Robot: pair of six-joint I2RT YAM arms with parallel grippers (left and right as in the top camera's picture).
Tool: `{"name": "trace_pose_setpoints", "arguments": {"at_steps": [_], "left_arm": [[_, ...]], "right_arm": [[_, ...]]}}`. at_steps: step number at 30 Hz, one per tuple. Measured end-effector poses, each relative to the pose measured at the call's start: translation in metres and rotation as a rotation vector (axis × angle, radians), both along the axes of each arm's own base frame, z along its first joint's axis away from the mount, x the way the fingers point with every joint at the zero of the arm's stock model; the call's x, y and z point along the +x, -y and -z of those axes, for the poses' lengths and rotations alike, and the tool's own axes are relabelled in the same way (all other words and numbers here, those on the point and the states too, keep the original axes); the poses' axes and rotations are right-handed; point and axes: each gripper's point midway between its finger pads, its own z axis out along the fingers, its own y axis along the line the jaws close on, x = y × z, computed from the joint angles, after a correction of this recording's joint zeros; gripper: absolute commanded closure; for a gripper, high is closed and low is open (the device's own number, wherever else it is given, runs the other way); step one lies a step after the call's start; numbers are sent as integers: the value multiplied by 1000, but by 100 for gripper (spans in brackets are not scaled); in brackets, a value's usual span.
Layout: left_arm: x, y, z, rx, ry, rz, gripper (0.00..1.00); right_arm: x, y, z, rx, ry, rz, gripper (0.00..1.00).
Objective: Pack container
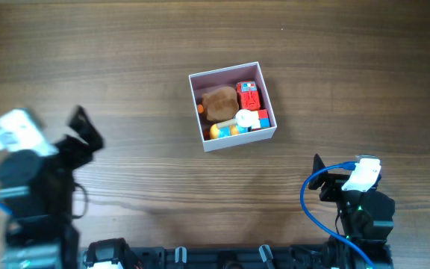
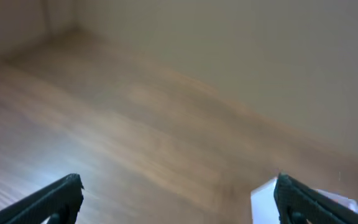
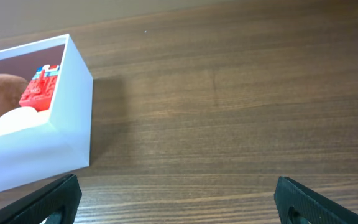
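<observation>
The container (image 1: 197,104), a square white box with a pink inside, sits at the table's middle. It holds a brown lump (image 1: 219,104), a red block toy (image 1: 248,96), a white piece (image 1: 245,117) and an orange and yellow toy (image 1: 221,131). It also shows in the right wrist view (image 3: 61,130) at the left, and its white corner (image 2: 263,199) shows in the blurred left wrist view. My left gripper (image 2: 176,202) is open and empty, far left of the box. My right gripper (image 3: 178,202) is open and empty over bare wood, right of and nearer than the box.
The left arm (image 1: 32,179) stands at the near left and the right arm (image 1: 357,198) at the near right. A blue cable (image 1: 312,205) loops beside the right arm. A black rail (image 1: 222,258) runs along the near edge.
</observation>
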Motion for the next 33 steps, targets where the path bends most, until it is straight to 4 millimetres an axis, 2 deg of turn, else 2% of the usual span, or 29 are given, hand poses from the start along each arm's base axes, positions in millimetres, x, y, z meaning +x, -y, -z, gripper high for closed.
{"name": "trace_pose_setpoints", "arguments": {"at_steps": [3, 5, 7, 13, 16, 21, 33], "left_arm": [[4, 15, 64, -20, -43, 68, 0], [4, 23, 93, -31, -37, 107, 0], [1, 29, 112, -38, -12, 138, 0], [-10, 38, 150, -44, 57, 182, 0], [-14, 39, 158, -41, 86, 186, 0], [-17, 39, 156, -32, 147, 188, 0], [-16, 39, 164, -32, 146, 188, 0]], "right_arm": [[0, 0, 0, 0, 0, 0, 0], [0, 0, 0, 0, 0, 0, 0], [0, 0, 0, 0, 1, 0, 0], [0, 0, 0, 0, 1, 0, 0], [0, 0, 0, 0, 2, 0, 0], [0, 0, 0, 0, 2, 0, 0], [0, 0, 0, 0, 2, 0, 0]]}}
